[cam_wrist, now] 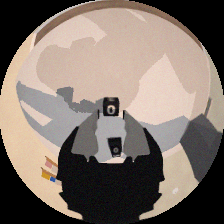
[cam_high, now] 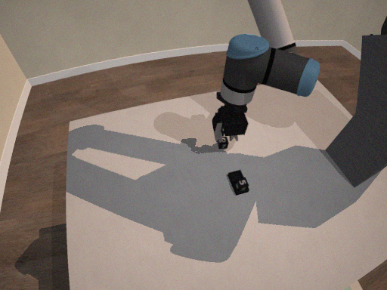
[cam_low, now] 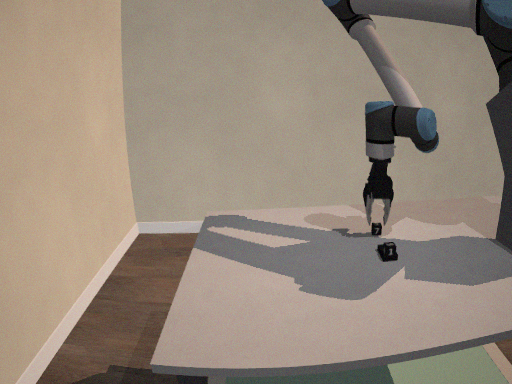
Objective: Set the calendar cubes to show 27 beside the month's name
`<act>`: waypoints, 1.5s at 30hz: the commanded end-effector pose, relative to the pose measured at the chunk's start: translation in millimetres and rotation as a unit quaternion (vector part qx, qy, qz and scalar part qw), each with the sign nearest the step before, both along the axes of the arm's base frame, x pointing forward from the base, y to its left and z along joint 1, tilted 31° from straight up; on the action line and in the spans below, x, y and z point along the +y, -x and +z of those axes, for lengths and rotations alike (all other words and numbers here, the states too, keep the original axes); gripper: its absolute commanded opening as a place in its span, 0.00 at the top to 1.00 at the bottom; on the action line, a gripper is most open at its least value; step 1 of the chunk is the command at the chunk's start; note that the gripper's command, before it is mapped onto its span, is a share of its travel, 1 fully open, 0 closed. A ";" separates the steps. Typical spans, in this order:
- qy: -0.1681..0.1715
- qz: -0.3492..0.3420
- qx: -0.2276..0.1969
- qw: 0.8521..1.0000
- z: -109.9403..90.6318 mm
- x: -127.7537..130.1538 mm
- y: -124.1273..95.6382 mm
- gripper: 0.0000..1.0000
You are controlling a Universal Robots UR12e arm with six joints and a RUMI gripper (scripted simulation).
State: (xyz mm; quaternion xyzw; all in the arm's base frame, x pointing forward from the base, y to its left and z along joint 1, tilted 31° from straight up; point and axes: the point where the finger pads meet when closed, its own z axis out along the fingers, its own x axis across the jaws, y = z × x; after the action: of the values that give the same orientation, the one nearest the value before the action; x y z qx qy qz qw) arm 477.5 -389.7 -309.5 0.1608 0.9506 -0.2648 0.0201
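A partly open claw [cam_high: 227, 139] [cam_low: 377, 224] [cam_wrist: 111, 110], holding nothing, hovers above the loose cube [cam_high: 223, 143] [cam_low: 376, 229] [cam_wrist: 111, 107] marked 7, fingers spread seemingly to straddle it; the tray awaits on the counter [cam_high: 125, 242] [cam_low: 240, 330] [cam_wrist: 120, 30].

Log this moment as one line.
end effector open | fingertips near cube showing 7 | other cube showing 1 | cubes apart | 27 not set

The robot arm [cam_high: 242, 72] [cam_low: 380, 125] has dark gray and pale tubes, round blue caps, and a black gripper [cam_high: 231, 120] [cam_low: 378, 212] [cam_wrist: 111, 110] with what look like gray fingers [cam_low: 368, 209].
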 end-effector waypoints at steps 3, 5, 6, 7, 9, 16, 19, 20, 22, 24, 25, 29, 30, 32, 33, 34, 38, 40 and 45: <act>0.000 0.000 0.000 1.000 -9.7 -5.8 0.3 0.71; 0.000 0.000 0.000 1.000 -11.0 -6.6 0.3 0.71; 0.000 0.000 0.000 1.000 -11.0 -6.6 0.3 0.71; 0.000 0.000 0.000 1.000 -12.2 -7.3 0.4 0.71; 0.000 0.000 0.000 1.000 -14.1 -8.4 0.5 0.71; 0.000 0.000 0.000 1.000 -16.3 -9.7 0.6 0.71; 0.000 0.000 0.000 1.000 -16.3 -9.7 0.6 0.71; 0.000 0.000 0.000 1.000 -16.3 -9.7 0.6 0.71; 0.000 0.000 0.000 1.000 -16.3 -9.7 0.6 0.71; 0.000 0.000 0.000 1.000 -16.3 -9.7 0.6 0.71; 0.000 0.000 0.000 1.000 -16.3 -9.7 0.6 0.71; 0.000 0.000 0.000 1.000 -16.3 -9.7 0.6 0.71; 0.000 0.000 0.000 1.000 -16.3 -9.7 0.6 0.71; 0.000 0.000 0.000 1.000 -16.3 -9.7 0.6 0.71; 0.000 0.000 0.000 1.000 -16.3 -9.7 0.6 0.71; 0.000 0.000 0.000 1.000 -16.3 -9.7 0.6 0.71; 0.000 0.000 0.000 1.000 -16.3 -9.7 0.6 0.71; 0.000 0.000 0.000 1.000 -16.3 -9.7 0.6 0.71; 0.000 0.000 0.000 1.000 -16.3 -9.7 0.6 0.71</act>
State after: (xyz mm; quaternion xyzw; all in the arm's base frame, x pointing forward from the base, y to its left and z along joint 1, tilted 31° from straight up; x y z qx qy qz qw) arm 476.6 -399.6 -326.3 0.1608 0.9506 -0.2648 0.0201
